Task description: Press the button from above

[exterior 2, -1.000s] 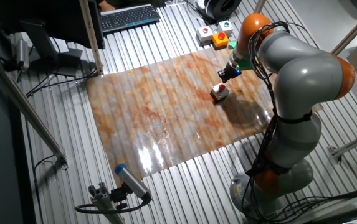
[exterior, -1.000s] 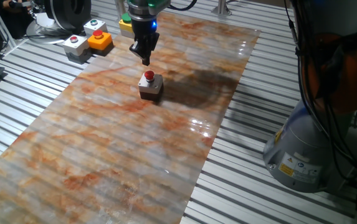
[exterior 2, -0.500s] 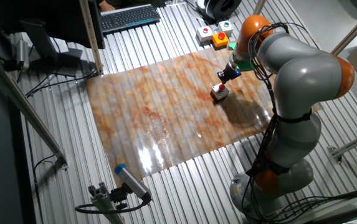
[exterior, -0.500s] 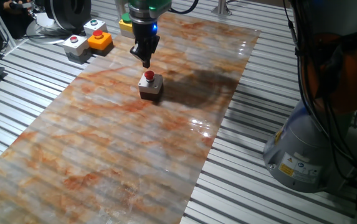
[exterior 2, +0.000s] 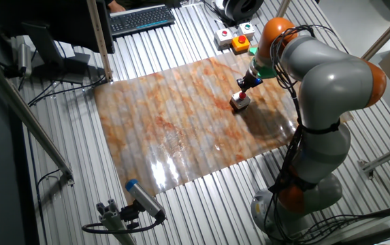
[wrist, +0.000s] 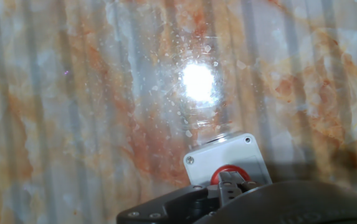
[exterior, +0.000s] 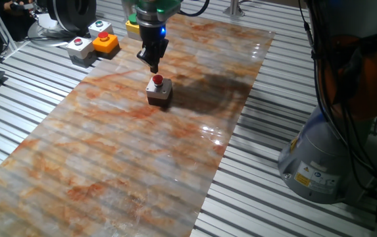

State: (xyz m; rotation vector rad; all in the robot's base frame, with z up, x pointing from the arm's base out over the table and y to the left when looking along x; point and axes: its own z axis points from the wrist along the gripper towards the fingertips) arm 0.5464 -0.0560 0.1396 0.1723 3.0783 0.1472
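Observation:
The button (exterior: 157,80) is a small round red cap on a little square box (exterior: 159,93) with a pale grey top and dark base, standing on the marbled mat (exterior: 109,151). My gripper (exterior: 153,67) hangs just above and slightly behind the button, pointing down, with its fingertips together in one narrow tip and holding nothing. In the other fixed view the gripper (exterior 2: 240,86) is right over the button (exterior 2: 241,96). In the hand view the red button (wrist: 230,173) sits at the bottom edge, partly covered by the fingertips (wrist: 228,184).
At the mat's far corner stand an orange box with a red button (exterior: 105,42), a light-grey box with a red button (exterior: 77,46), a white box with a green button (exterior: 100,27) and a yellow box (exterior: 133,26). The robot base (exterior: 326,158) is to the right.
The gripper has come down a little towards the button. The button box has not moved.

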